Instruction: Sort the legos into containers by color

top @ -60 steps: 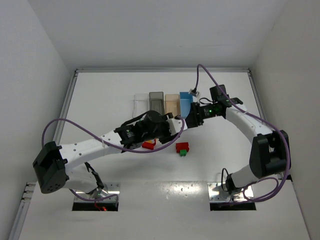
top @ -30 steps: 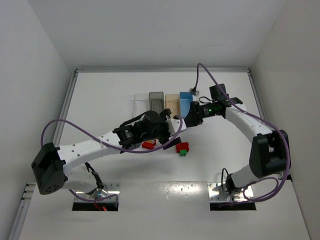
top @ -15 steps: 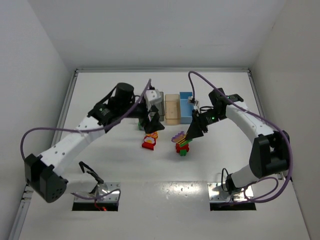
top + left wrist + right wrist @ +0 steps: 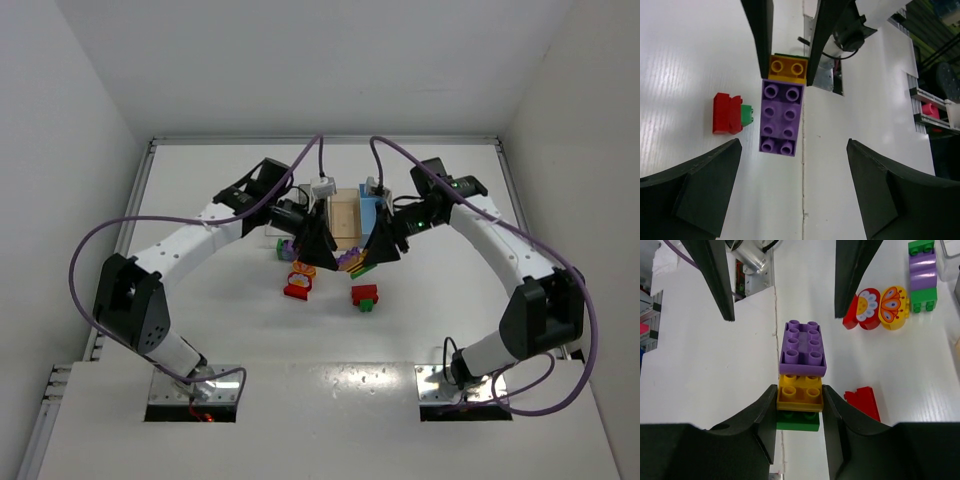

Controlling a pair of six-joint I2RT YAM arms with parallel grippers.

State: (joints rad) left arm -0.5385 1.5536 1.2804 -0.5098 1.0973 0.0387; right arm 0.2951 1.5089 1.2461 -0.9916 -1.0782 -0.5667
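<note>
- The right wrist view shows the right gripper point(image 4: 799, 399) with its jaws clamped on a three-brick stack point(image 4: 801, 375). They press the sides of the yellow-orange brick point(image 4: 800, 392), with a green brick point(image 4: 798, 421) under it and a purple brick point(image 4: 802, 347) jutting out beyond the tips.
- The left wrist view faces the same stack end-on. The left gripper point(image 4: 793, 145) has its jaws wide, with a clear gap on each side of the purple end.
- The right wrist view shows two flower pieces point(image 4: 879, 307), one red and one yellow, and a green-purple-green stack point(image 4: 922, 272), all lying to the right.
- Only the top view shows the tan bin point(image 4: 345, 212) and light blue bin point(image 4: 368, 215), just beyond both grippers on the counter point(image 4: 200, 180).
- The left arm covers the counter left of the tan bin.
- The green brick is almost hidden in the left wrist view.
- The held stack does not touch the counter.
</note>
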